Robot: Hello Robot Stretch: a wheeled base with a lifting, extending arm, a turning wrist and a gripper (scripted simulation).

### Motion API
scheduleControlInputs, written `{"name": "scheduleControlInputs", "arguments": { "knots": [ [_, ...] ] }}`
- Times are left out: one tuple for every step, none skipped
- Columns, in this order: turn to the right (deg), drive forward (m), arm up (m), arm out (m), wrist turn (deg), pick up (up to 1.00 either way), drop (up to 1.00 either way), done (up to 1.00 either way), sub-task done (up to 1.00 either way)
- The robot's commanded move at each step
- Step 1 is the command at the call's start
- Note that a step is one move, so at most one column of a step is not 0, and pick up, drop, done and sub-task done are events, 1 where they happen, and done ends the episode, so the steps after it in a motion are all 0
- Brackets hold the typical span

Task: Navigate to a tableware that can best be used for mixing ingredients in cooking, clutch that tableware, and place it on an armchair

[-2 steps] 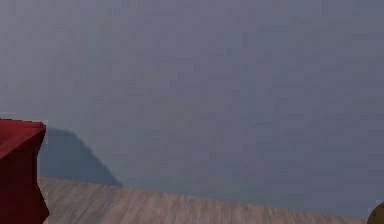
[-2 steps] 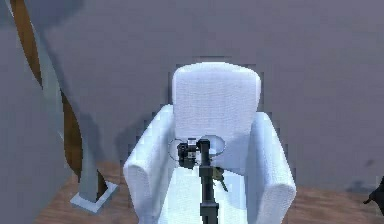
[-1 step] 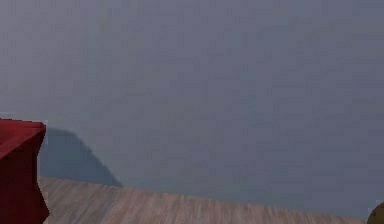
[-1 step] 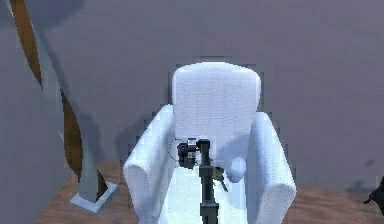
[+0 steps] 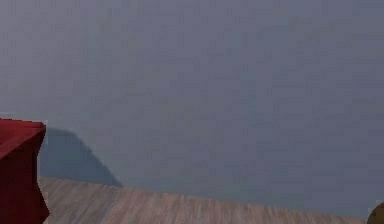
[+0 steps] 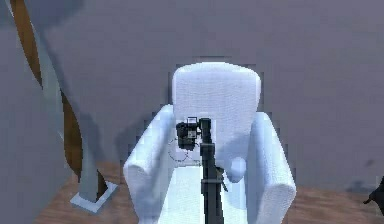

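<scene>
pale blue-white armchair (image 6: pixel 255 150), dark red furniture (image 5: pixel 18 170), grey-blue wall (image 5: pixel 220 90).

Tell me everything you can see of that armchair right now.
The armchair is pale bluish-white, looks softly upholstered, with a tall rounded back, two thick flaring armrests and a seat. It stands upright on the wooden floor before the grey wall. A small pale rounded shape lies on its seat; the pincer shows before its backrest.
</scene>
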Motion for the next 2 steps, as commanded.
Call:
{"name": "scheduleControlInputs", "arguments": {
  "knots": [
    [0.0, 0.00, 0.00, -0.08, 0.0, 0.00, 0.00, 0.00, 0.00],
    [0.0, 0.00, 0.00, 0.00, 0.0, 0.00, 0.00, 1.00, 0.00]
  ]
}}
